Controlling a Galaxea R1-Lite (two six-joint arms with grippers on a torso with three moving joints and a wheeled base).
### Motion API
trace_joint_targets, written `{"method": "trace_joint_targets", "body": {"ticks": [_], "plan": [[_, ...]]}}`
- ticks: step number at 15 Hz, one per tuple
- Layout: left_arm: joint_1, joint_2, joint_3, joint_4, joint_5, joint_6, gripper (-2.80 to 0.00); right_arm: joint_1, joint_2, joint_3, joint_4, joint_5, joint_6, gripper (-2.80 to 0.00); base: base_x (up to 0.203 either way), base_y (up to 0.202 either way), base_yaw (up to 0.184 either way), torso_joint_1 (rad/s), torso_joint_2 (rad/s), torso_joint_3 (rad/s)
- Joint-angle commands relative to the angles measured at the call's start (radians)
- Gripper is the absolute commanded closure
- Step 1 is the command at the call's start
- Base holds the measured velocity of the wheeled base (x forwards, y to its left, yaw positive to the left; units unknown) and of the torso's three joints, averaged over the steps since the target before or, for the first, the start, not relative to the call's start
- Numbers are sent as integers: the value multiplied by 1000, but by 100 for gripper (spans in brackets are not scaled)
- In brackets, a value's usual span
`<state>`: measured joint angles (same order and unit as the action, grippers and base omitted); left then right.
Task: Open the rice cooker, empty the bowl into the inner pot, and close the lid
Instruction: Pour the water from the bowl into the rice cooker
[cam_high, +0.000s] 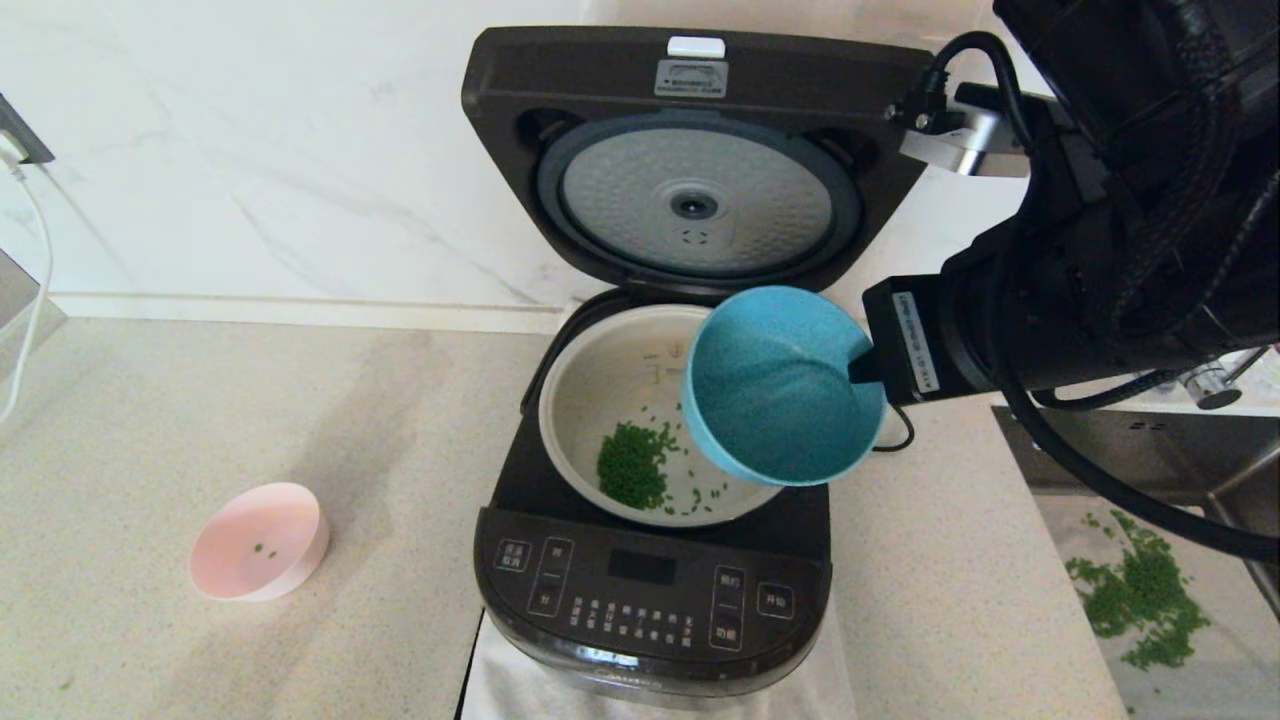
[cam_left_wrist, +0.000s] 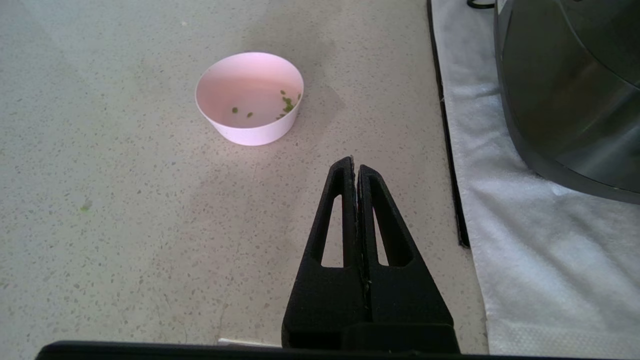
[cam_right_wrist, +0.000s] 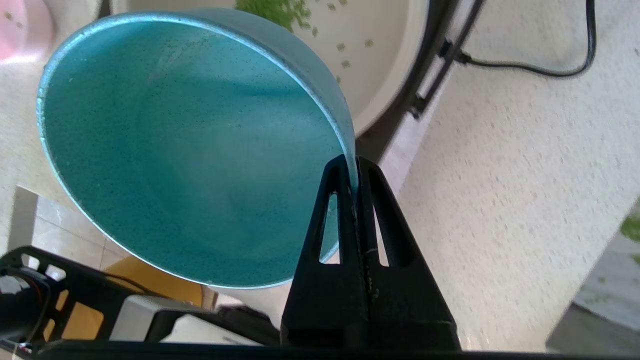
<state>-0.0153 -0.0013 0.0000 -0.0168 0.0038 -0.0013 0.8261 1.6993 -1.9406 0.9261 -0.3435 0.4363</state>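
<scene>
Lid (cam_high: 690, 160): stood wide open, label writing too small to read.
Right gripper (cam_right_wrist: 352, 165): clenched on the blue bowl (cam_high: 775, 385) rim, tipped over the inner pot (cam_high: 620, 380).
Left gripper (cam_left_wrist: 354, 167): pinched closed above the tabletop (cam_left_wrist: 125, 200).
Panel buttons (cam_high: 640, 590): white characters, unreadable.

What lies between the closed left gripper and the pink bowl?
Only bare speckled countertop lies between the left gripper and the pink bowl, shown in the left wrist view.

blue bowl (cam_high: 775, 395) tipped over the inner pot (cam_high: 620, 390).
</scene>
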Motion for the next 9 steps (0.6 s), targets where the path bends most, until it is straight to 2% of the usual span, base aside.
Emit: {"method": "trace_joint_targets", "body": {"ticks": [1, 9], "plan": [[0, 1, 6, 0, 1, 0, 0, 2, 23, -1, -4, -2, 1, 0, 0, 0, 0, 0, 0, 0], [0, 1, 6, 0, 1, 0, 0, 15, 70, -1, -98, -8, -4, 0, 0, 0, 0, 0, 0, 0]]}}
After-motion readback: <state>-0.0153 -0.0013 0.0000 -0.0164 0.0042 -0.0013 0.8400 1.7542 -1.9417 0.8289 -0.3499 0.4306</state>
